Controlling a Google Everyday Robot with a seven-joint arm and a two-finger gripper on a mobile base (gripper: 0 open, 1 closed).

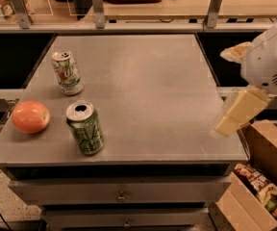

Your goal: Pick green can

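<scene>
The green can (pixel 84 128) stands upright near the front left of the grey table (pixel 153 95). It is dark green with pale scratchy markings and an open silver top. My gripper (pixel 237 112) hangs from the white arm (pixel 268 57) at the table's right edge, far to the right of the can and apart from it. It holds nothing that I can see.
A mostly white can (pixel 67 73) stands behind the green can. An orange-pink round fruit (pixel 30 116) lies at the left edge. An open cardboard box (pixel 261 186) with snack packets sits on the floor at the right. A rail with posts runs behind the table.
</scene>
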